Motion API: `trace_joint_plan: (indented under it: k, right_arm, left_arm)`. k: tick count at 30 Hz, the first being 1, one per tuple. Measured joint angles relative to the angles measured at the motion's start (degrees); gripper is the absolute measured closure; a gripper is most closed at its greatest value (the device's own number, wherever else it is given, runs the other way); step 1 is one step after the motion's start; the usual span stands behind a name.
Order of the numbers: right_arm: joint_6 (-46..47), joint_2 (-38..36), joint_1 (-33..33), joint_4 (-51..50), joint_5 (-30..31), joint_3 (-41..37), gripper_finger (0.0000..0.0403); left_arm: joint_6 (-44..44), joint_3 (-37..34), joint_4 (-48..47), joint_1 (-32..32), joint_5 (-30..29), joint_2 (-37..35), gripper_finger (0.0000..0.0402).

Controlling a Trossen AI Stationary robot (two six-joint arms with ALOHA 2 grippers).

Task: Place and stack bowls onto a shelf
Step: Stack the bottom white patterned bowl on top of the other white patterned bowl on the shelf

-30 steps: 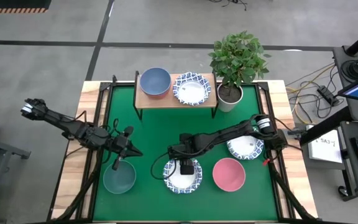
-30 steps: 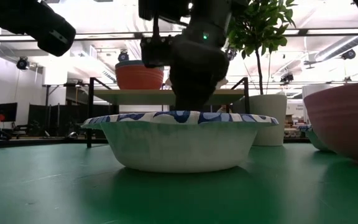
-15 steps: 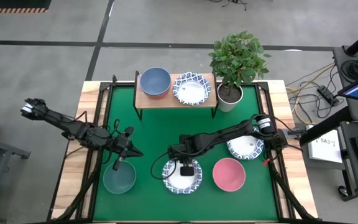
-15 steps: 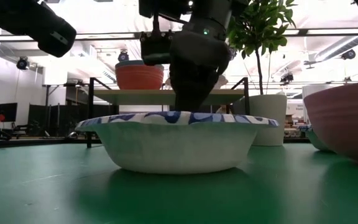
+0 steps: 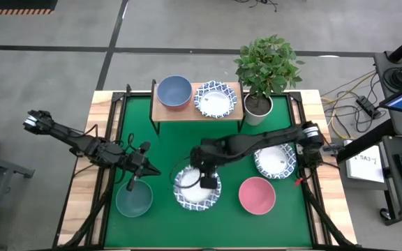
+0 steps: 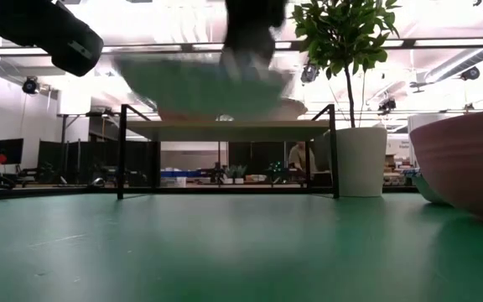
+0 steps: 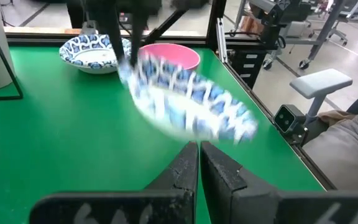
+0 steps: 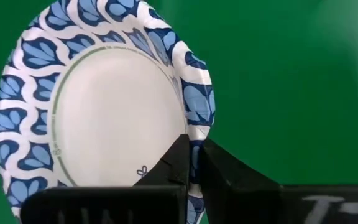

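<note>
My right gripper (image 5: 207,181) is shut on a white bowl with a blue patterned rim (image 5: 196,189), held above the green table's middle. This bowl shows blurred in the low view (image 6: 199,84) and tilted in the left wrist view (image 7: 191,99). My left gripper (image 5: 132,183) is shut and empty just beyond the far rim of a dark teal bowl (image 5: 133,201). The wooden-topped shelf (image 5: 197,110) stands at the far side. It carries a blue bowl (image 5: 174,91) and a patterned bowl (image 5: 216,100). A pink bowl (image 5: 257,195) and another patterned bowl (image 5: 276,162) rest on the table. My right gripper pinches the patterned bowl's rim (image 8: 199,130), one finger inside the bowl and one outside. The fingers come from above. The bowl is lifted clear of the table and hangs tilted.
A potted plant in a white pot (image 5: 258,108) stands at the shelf's right end. Bare green table (image 5: 180,150) lies between the shelf and the near bowls. Black frame bars run along the table's left and right sides.
My right gripper has risen and gone a little toward the table's left and far edges, carrying the patterned bowl. The bowl, which stood on the table, is now lifted clear and tilted.
</note>
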Motion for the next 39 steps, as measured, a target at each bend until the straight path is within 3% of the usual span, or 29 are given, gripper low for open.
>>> trace_joint_plan:
  k: [2, 8, 15, 21, 27, 39]
  right_arm:
    - [0.7, -1.9, -0.9, -0.3, 0.7, 2.5, 0.0390]
    - [0.4, -6.1, -4.3, -2.9, 10.5, 10.7, 0.0390]
    - [7.6, -8.8, -14.0, -11.4, 15.1, 18.1, 0.0390]
    - [9.5, -9.0, -24.8, -21.7, 14.3, 20.0, 0.0391]
    - [8.8, -8.9, -33.5, -22.3, 10.3, 18.6, 0.0391]
    - [6.8, -8.7, -36.3, -21.5, 9.9, 15.9, 0.0390]
  left_arm:
    - [0.0, 0.0, 0.0, 0.0, 0.0, 0.0, 0.0402]
    - [0.0, 0.0, 0.2, 0.0, 0.0, 0.0, 0.0402]
    - [-0.1, 0.0, 0.3, 0.0, 0.0, 0.0, 0.0402]
    - [-0.2, 0.0, 0.3, 0.0, -0.1, 0.0, 0.0402]
    - [-0.2, 0.0, 0.3, 0.0, -0.1, 0.0, 0.0402]
    - [-0.1, 0.0, 0.3, 0.0, -0.1, 0.0, 0.0402]
